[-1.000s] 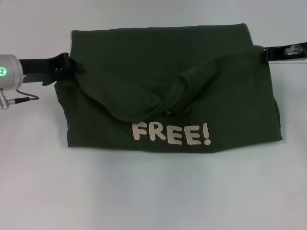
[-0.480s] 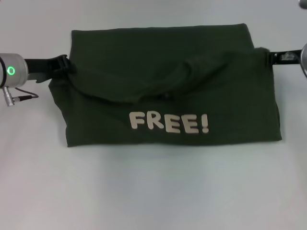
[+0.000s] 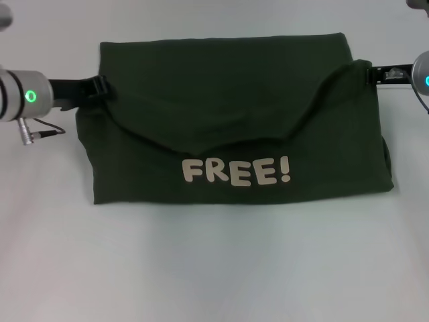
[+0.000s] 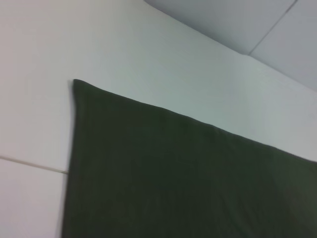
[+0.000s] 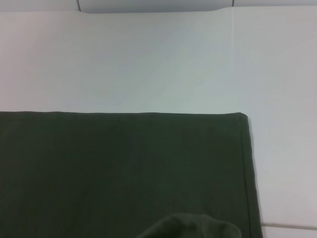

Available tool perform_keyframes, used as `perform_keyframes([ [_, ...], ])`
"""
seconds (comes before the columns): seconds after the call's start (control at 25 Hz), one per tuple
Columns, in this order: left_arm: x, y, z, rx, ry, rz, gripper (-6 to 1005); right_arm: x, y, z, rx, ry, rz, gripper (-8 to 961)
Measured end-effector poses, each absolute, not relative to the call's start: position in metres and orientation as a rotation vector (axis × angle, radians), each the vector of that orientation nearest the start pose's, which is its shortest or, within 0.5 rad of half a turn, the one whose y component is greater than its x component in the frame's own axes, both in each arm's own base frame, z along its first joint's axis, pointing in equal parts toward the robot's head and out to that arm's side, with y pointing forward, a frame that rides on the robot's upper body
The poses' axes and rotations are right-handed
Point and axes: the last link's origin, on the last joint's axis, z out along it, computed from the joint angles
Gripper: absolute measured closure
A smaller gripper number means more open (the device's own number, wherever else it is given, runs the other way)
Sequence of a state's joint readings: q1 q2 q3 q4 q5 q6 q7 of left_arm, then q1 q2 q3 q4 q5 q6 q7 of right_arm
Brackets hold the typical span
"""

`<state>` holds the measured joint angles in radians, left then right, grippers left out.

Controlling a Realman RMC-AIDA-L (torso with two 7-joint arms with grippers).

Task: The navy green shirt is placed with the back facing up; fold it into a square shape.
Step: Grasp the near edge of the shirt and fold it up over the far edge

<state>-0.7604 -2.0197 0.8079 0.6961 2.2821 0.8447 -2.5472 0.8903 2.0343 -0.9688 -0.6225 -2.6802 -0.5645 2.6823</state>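
Observation:
The navy green shirt (image 3: 228, 87) lies folded across the white table (image 3: 214, 268) in the head view. Its near part is turned over, showing cream "FREE!" lettering (image 3: 236, 172). My left gripper (image 3: 100, 87) is shut on the shirt's left edge. My right gripper (image 3: 367, 72) is shut on its right edge. The turned-over flap hangs between them in a shallow curve, sagging lowest just above the lettering. The left wrist view shows plain shirt fabric (image 4: 173, 173) with one corner on the table. The right wrist view shows the shirt's flat far part (image 5: 124, 168) and a corner.
The left arm's silver wrist with a green light (image 3: 23, 97) and a cable reaches in from the left. The right arm's wrist (image 3: 421, 72) is at the right edge. White table lies in front of and behind the shirt.
The crumpled, slack flap has been pulled out smooth between the two grippers. Both grippers moved a little away from me and toward each other. The lettering shifted slightly farther from me.

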Motion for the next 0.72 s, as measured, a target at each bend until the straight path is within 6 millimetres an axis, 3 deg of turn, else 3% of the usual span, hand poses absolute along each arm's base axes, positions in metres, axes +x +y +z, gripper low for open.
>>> perform_keyframes([
  [0.72, -0.232, 0.468, 0.025, -1.940, -1.419, -0.439, 914, 0.242, 0.491, 0.036, -1.809, 1.142, 0.155, 927],
])
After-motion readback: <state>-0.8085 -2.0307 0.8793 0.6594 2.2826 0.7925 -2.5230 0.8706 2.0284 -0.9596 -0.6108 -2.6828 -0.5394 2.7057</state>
